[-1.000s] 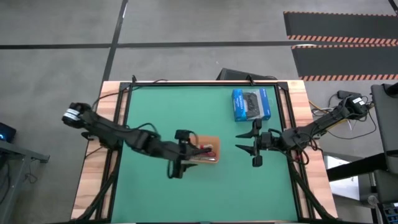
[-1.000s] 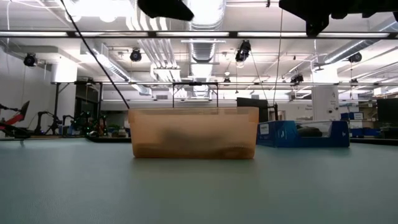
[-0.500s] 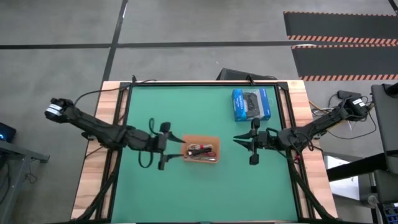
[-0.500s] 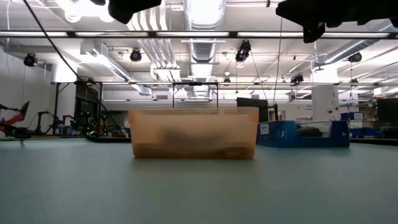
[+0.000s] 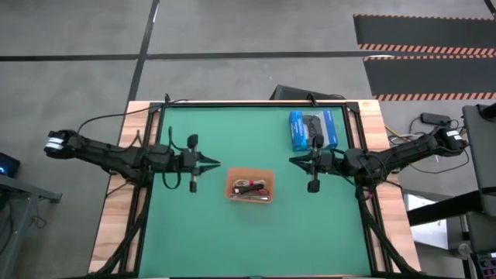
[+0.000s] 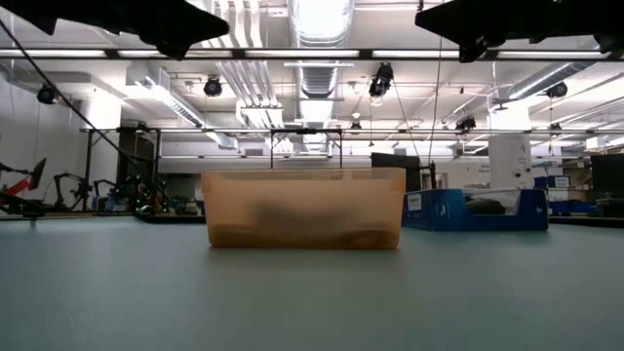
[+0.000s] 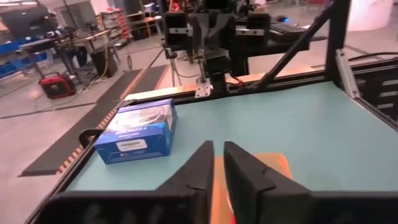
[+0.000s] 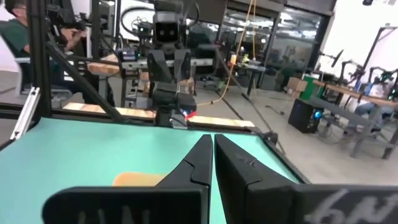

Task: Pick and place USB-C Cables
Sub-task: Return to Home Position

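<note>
The orange tray (image 5: 249,188) stands on the green mat, left of its middle, and shows as a translucent tub (image 6: 304,208) in the low view. The USB-C cables (image 5: 251,187) lie bundled inside it; I make out red, white and dark strands. My left gripper (image 5: 215,163) hovers shut, up and to the far left of the tray, pointing toward the table's right (image 7: 217,144). My right gripper (image 5: 293,160) hovers shut to the tray's far right, pointing toward the table's left (image 8: 212,137). Neither holds anything.
A blue box (image 5: 312,129) picturing a black controller lies at the far right of the mat, just behind my right gripper. The mat is bordered by a black frame and wooden edges (image 5: 116,194). Bare green mat lies near the front edge (image 5: 248,240).
My left gripper has drawn back from over the tray's left end toward the table's left and far edge, rising, and has shut. My right gripper has shifted slightly toward the far edge and has shut. The tray and the cables have stayed in place.
</note>
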{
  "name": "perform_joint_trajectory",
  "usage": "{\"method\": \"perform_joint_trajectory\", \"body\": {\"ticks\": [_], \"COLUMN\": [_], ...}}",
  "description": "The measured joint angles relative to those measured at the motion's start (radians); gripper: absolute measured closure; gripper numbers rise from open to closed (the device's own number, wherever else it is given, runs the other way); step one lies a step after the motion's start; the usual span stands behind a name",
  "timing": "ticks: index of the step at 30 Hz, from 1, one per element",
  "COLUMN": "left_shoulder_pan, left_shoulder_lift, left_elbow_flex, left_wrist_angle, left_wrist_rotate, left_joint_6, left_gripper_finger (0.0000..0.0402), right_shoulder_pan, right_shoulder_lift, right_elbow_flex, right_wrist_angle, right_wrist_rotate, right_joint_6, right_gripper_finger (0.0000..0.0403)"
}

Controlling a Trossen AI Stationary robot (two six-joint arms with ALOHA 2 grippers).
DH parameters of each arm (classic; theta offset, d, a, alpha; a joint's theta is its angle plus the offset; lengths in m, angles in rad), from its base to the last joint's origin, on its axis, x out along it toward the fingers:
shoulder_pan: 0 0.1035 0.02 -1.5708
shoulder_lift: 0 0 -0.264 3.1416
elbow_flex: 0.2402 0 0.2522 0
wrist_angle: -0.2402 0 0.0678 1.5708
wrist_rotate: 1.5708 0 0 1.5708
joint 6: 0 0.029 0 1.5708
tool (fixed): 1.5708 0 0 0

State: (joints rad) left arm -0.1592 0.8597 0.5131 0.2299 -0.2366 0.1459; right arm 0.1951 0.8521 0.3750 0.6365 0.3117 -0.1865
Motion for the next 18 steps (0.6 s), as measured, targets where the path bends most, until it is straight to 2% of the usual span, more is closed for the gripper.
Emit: {"method": "perform_joint_trajectory", "body": {"ticks": [2, 5, 13, 18], "left_shoulder_pan": [0.022, 0.037, 0.042, 0.042], "left_shoulder_lift": [-0.048, -0.12, -0.317, -0.414], "left_elbow_flex": [-0.026, -0.067, -0.181, -0.236], "left_wrist_angle": [-0.01, -0.011, -0.011, -0.01], "left_wrist_rotate": [0.039, 0.063, 0.063, 0.063], "left_joint_6": [0.0, -0.001, -0.009, -0.034], "left_gripper_finger": [0.0394, 0.0397, 0.0396, 0.0396], "right_shoulder_pan": [-0.014, -0.028, -0.032, -0.032], "right_shoulder_lift": [-0.023, -0.071, -0.187, -0.236], "right_elbow_flex": [-0.001, -0.002, -0.005, -0.025], "right_wrist_angle": [-0.01, -0.063, -0.197, -0.223], "right_wrist_rotate": [-0.009, -0.009, -0.009, -0.007], "right_joint_6": [-0.013, -0.021, -0.023, -0.025], "right_gripper_finger": [0.0394, 0.0394, 0.0394, 0.0394]}}
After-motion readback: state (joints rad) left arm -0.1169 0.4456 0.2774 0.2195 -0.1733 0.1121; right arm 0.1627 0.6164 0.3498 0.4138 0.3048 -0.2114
